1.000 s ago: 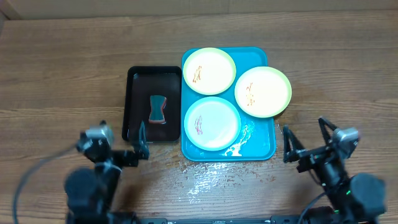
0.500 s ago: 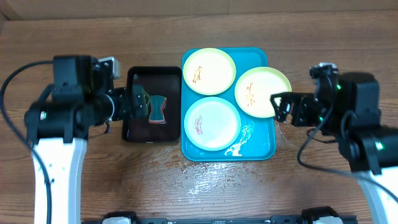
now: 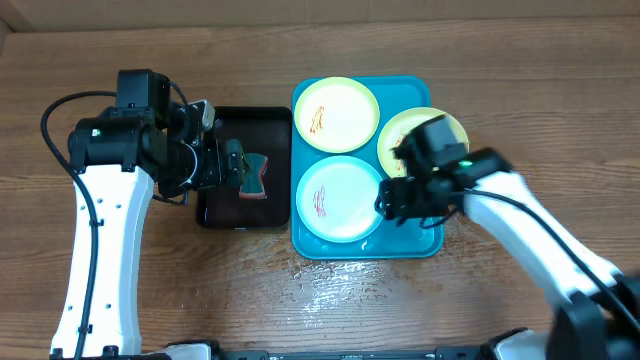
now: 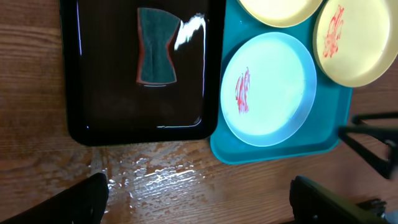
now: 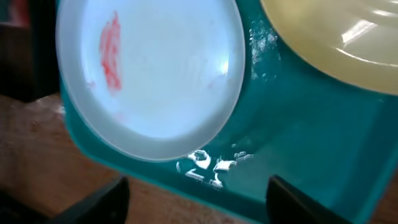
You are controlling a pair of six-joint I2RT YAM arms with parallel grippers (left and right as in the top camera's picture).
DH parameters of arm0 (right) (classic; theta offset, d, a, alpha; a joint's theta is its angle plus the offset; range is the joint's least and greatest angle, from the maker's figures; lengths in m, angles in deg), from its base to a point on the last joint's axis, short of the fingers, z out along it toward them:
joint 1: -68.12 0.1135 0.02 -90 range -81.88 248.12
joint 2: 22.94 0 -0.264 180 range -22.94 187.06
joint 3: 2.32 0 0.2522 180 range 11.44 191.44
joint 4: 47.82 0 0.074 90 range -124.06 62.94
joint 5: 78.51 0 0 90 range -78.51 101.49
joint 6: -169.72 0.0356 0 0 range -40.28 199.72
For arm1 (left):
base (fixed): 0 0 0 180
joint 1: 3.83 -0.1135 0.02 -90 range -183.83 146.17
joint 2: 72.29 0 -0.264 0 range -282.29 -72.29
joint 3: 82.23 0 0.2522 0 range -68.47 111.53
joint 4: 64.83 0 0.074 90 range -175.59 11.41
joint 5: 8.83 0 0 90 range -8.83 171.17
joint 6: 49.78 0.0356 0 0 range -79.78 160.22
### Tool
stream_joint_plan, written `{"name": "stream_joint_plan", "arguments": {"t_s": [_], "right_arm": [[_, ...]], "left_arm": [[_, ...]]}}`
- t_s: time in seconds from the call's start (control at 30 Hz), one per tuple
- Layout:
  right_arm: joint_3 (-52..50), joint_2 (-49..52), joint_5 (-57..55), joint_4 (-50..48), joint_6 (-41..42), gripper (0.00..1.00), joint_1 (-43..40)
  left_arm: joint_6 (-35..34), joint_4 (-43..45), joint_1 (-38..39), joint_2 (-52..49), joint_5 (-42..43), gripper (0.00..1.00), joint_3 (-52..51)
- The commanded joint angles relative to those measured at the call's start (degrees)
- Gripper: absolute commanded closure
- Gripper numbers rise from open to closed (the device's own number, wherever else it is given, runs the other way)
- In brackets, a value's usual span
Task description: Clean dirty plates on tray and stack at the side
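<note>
The turquoise tray (image 3: 340, 250) holds three dirty plates. One yellow-green plate (image 3: 335, 113) is at its back left. A second yellow-green plate (image 3: 455, 130) overhangs the right rim and is partly hidden by my right arm. The teal plate (image 3: 340, 198) sits at the front; all three show red sauce streaks. My right gripper (image 3: 392, 205) is open and empty over the tray's front right, beside the teal plate (image 5: 149, 68); its fingers (image 5: 199, 199) hang well behind the tray's front rim (image 5: 298, 143). My left gripper (image 3: 228, 170) is open and empty above the black tray.
A small black tray (image 3: 215, 205) left of the turquoise tray holds a teal and red sponge (image 3: 255, 175), also seen in the left wrist view (image 4: 155, 45). Water is spilled on the wooden table (image 3: 345, 280) in front of both trays and wets the turquoise tray's front.
Both grippers have come down toward the trays. The left gripper has moved over the black tray. The right gripper has swung left over the turquoise tray's front right.
</note>
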Motion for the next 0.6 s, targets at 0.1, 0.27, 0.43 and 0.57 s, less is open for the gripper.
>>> {"name": "stream_joint_plan", "arguments": {"t_s": [0.1,0.27,0.43,0.57], "right_arm": [[-0.7,8.8,-9.6,-6.5,9.4,0.55,0.7],[-0.7,13.7,-6.9,-9.9,7.0,0.65,1.1],[-0.7,15.2,-8.5,-11.2,6.6,0.86,1.1],[-0.7,15.2,-9.0,-14.0,6.6,0.92,1.0]], "left_arm": [[3.4,0.5,-0.1,0.1,0.0,0.09,1.4],[4.0,2.4,0.0,0.0,-1.7,0.13,1.2],[3.9,4.3,0.9,-1.5,-4.3,0.18,1.0],[2.6,6.3,3.2,-4.8,-8.0,0.24,0.4]]}}
